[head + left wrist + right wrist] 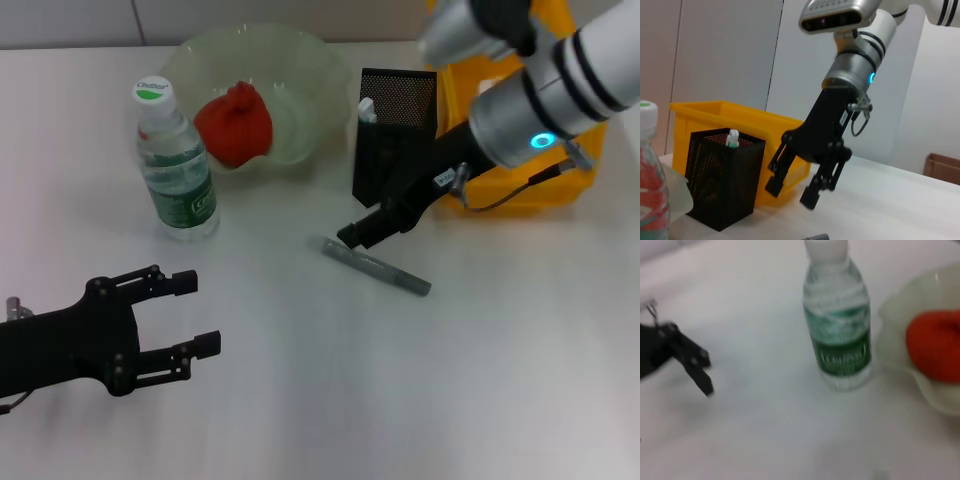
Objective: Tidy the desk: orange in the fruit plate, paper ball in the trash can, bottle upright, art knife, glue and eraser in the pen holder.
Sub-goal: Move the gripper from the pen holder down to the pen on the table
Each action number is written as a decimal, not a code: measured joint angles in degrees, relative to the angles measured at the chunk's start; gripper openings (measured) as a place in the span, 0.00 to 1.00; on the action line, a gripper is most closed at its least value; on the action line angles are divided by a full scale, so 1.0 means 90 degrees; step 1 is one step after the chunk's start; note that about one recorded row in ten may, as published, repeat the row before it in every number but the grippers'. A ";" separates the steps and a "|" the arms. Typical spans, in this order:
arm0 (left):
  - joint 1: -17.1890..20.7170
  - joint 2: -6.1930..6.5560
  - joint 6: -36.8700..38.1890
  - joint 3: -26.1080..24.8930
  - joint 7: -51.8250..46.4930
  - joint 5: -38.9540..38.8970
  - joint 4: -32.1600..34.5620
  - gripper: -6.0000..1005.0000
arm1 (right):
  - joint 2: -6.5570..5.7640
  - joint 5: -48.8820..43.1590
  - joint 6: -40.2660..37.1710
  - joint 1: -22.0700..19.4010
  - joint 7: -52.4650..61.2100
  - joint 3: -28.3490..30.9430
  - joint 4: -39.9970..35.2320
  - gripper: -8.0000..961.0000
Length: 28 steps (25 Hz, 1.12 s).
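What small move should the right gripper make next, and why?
Probably lower the right gripper onto the grey art knife. Its fingers stand open just above the knife's near end, and the knife lies on the table beside the pen holder.

Bottle (176, 165) upright left of fruit plate (300, 70); orange (234, 124) in plate; pen holder (393, 130) right; art knife (376, 266) before holder.

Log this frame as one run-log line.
right gripper: open, above art knife end | left gripper: open, idle | bottle: upright | orange: in fruit plate
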 joint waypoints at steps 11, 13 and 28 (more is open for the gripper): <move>0.0043 -0.0013 0.0050 -0.0002 0.0053 0.0009 0.0000 0.78 | 0.0048 -0.0374 0.0768 0.0594 0.0616 -0.1083 0.0822 0.66; 0.0045 -0.0017 0.0053 0.0000 0.0054 0.0009 0.0000 0.78 | 0.0069 -0.0357 0.1049 0.0668 0.0684 -0.1368 0.1010 0.65; 0.0058 -0.0029 0.0124 -0.0011 0.0059 -0.0019 0.0000 0.78 | 0.0079 -0.0021 0.1522 0.0666 0.0711 -0.2301 0.1125 0.43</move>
